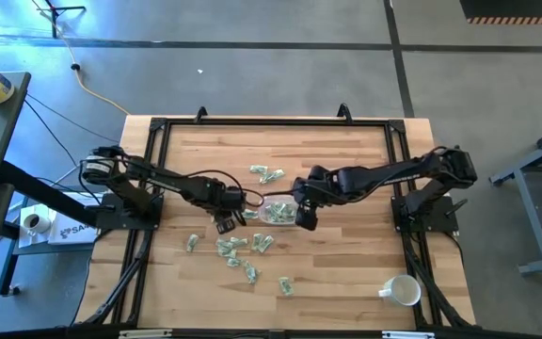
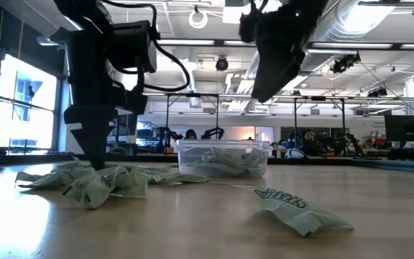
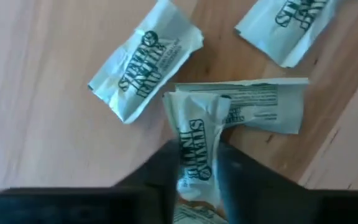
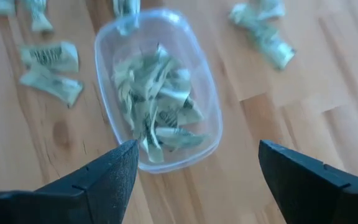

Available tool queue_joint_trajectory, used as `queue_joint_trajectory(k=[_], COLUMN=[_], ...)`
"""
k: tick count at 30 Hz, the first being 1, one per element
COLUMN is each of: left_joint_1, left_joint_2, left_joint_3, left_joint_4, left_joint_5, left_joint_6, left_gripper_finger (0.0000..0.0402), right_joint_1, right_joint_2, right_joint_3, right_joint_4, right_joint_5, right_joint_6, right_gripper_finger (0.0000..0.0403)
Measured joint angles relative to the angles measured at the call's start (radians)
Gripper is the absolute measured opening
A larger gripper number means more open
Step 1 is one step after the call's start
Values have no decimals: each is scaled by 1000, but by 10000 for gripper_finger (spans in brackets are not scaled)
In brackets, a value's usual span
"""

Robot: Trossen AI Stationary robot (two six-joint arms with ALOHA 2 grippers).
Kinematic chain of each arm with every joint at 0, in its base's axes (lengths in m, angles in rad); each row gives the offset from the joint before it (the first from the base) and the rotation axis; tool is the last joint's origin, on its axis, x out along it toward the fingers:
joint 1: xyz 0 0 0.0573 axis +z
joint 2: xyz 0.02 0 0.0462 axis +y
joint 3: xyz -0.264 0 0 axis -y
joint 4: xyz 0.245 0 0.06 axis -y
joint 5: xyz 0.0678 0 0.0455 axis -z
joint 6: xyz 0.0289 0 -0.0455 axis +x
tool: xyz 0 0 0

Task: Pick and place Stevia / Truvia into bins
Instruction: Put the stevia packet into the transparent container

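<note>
The left gripper [image 3: 197, 186] is down on the table [image 1: 346, 282], its two dark fingers drawn narrow around a sweetener packet [image 3: 194, 146] that stands pinched between them; the wrist view shows the packet crumpled in the grip, printed in green with "STEVIA IN THE" running along it. Just beside it lies a folded packet [image 3: 260, 106] with small print too fine to read, and another flat packet [image 3: 145, 68] with the same Stevia wording; a fourth [image 3: 288, 25] shows only part of its lettering. The right gripper [image 4: 197, 168] hangs above the clear plastic container [image 4: 157, 37] with its fingers spread wide and nothing between them. The container sits near the middle of the table between the two arms and holds a heap of green-and-white packets. More loose packets [image 1: 243, 250] are scattered on the wood in front of the container, and a few [image 1: 267, 173] lie behind it. In the low view one packet [image 2: 297, 208] lies apart in the foreground. A white mug [image 1: 403, 290] stands near the table's front right corner.
</note>
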Motion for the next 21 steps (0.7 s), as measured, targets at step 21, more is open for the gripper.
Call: queue_joint_trajectory(k=[21], left_joint_1=[49], left_joint_2=[26], left_joint_3=[392], left_joint_4=[250], left_joint_5=[333], left_joint_6=[273], left_gripper_finger=[45], right_joint_1=[-9], right_joint_2=[-277], right_joint_3=[0], right_joint_4=[-218], right_joint_5=[173], right_joint_6=[97], right_gripper_finger=[321])
